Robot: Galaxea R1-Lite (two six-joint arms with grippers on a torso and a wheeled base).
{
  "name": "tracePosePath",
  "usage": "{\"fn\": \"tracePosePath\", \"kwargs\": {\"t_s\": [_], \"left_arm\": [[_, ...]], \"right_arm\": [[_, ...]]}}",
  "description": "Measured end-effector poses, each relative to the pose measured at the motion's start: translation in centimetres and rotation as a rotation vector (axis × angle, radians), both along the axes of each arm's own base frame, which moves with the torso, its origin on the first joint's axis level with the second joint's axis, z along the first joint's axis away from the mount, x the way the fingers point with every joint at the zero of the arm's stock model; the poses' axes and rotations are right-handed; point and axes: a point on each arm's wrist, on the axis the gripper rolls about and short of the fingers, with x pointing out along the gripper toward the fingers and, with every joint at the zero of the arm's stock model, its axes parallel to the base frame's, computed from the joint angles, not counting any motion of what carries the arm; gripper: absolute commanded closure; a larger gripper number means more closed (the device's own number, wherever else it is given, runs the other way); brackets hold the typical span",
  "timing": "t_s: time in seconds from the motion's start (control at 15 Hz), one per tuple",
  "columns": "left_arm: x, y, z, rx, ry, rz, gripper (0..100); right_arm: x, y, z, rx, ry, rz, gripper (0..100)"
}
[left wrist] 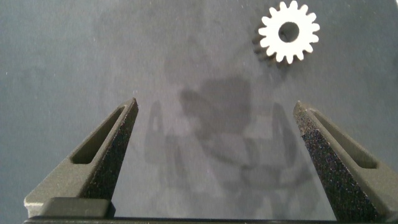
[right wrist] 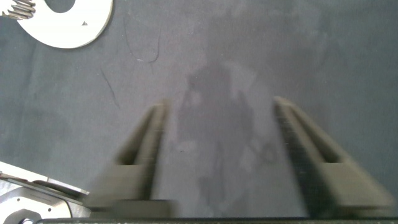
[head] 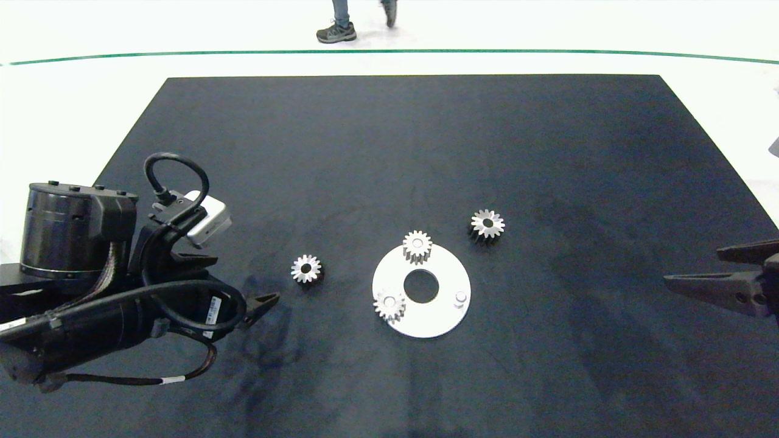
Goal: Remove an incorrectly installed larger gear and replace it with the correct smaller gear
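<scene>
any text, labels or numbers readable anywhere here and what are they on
No text can be read in any view.
White sticker on the left arm's cable: dark print, too small to read.
White band on the thin cable: nothing legible.
Silver metal gears, white round plate, black mat: no markings visible.

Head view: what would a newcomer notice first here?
First, the white round plate on the dark mat, with two small gears on it and one bare peg. The larger gear lies off the plate, beyond it to the right; the smaller gear lies alone to its left. The left gripper, open, hovers near that gear, and the right gripper, also open, waits at the right edge.
</scene>
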Motion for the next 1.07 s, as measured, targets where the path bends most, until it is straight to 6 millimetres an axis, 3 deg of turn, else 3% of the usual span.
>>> {"fn": "tracePosePath", "kwargs": {"t_s": [0.2, 0.6, 1.07], "left_arm": [[0.5, -0.4, -0.1, 0.003, 0.007, -0.003, 0], [0.4, -3.1, 0.0, -0.01, 0.01, -0.102, 0], [2.9, -4.9, -0.7, 0.001, -0.01, -0.093, 0]], "right_arm": [[-0.3, -0.1, 0.1, 0.007, -0.006, 0.004, 0], [-0.6, -0.3, 0.1, 0.01, -0.009, 0.004, 0], [-0.8, -0.3, 0.0, 0.031, -0.002, 0.02, 0]]}}
